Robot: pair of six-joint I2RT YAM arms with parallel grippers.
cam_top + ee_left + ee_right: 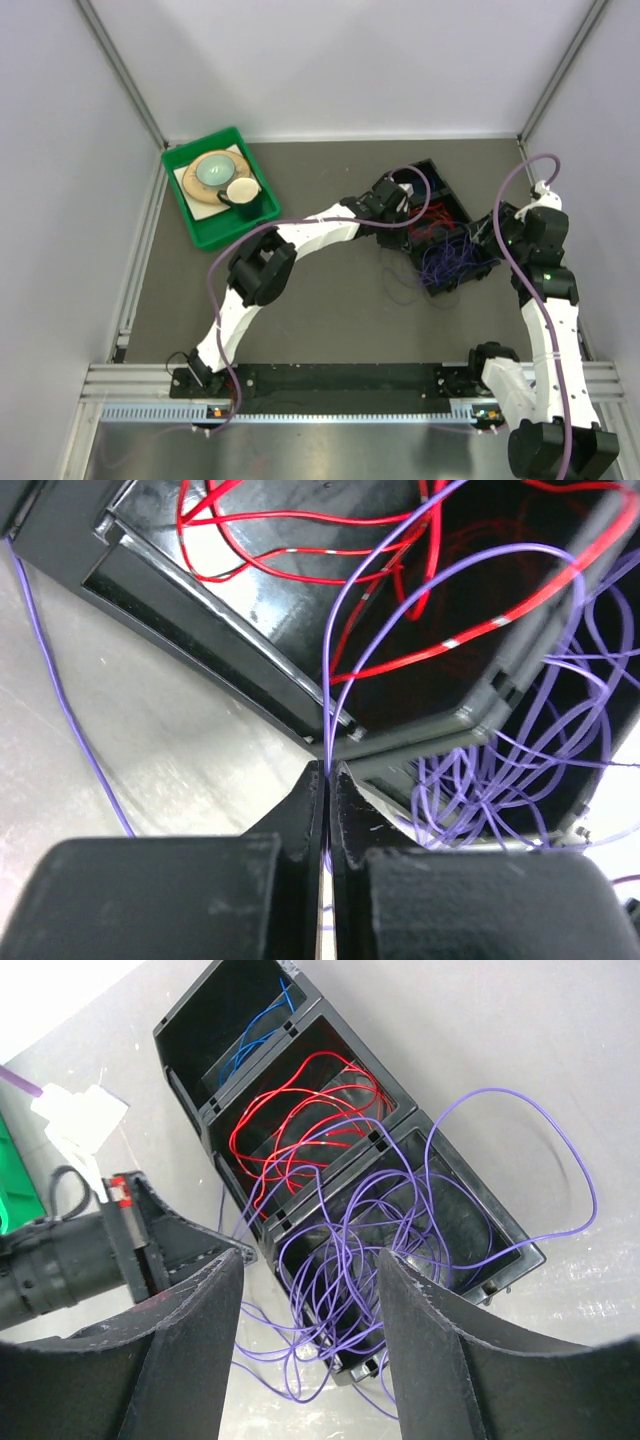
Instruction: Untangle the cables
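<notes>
A black three-compartment box [452, 199] holds blue cables [255, 1035], red cables [300, 1110] and a loose tangle of purple cables [380, 1230], one colour per compartment. Some purple loops spill over the box's wall onto the table [400, 285]. My left gripper [327, 768] is at the box's left side, shut on a single purple cable [335, 670] that runs up across the red compartment. It also shows in the right wrist view [160, 1245]. My right gripper [310, 1260] is open and empty, hovering over the purple compartment.
A green bin [200, 225] with a plate, a bowl and a cup stands at the back left. Side walls enclose the table. A long purple loop [580, 1190] lies outside the box on its right.
</notes>
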